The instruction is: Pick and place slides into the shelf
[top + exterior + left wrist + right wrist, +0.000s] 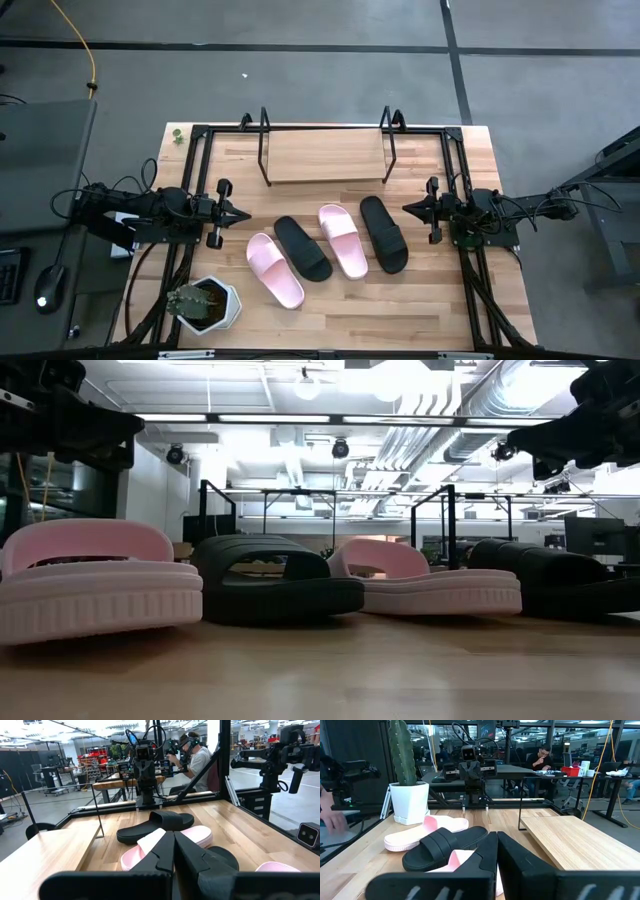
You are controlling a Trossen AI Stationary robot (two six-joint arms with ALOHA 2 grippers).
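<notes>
Looking straight down, the high view alone takes in the whole desk: the left gripper hangs closed and empty at the left edge, then four slides lie in a row across the middle, a pale pink slide, a black slide, a second pink slide and a second black slide, and the right gripper waits closed and empty at the right edge. All four slides are angled and rest on the desk in front of the shelf, whose light board stands bare at the far edge. A potted cactus sits at the near left corner, seen only from above and in the right wrist view, where it rises tall from a white pot.

The low view shows the wide straps arching over each sole, pink, black, pink, black. The left wrist view looks across to the right arm and to a seated person beyond the black frame; the right wrist view shows another person at a distant bench. The desk is pale wood planking, and the room is a bright workshop with ceiling ducts.
</notes>
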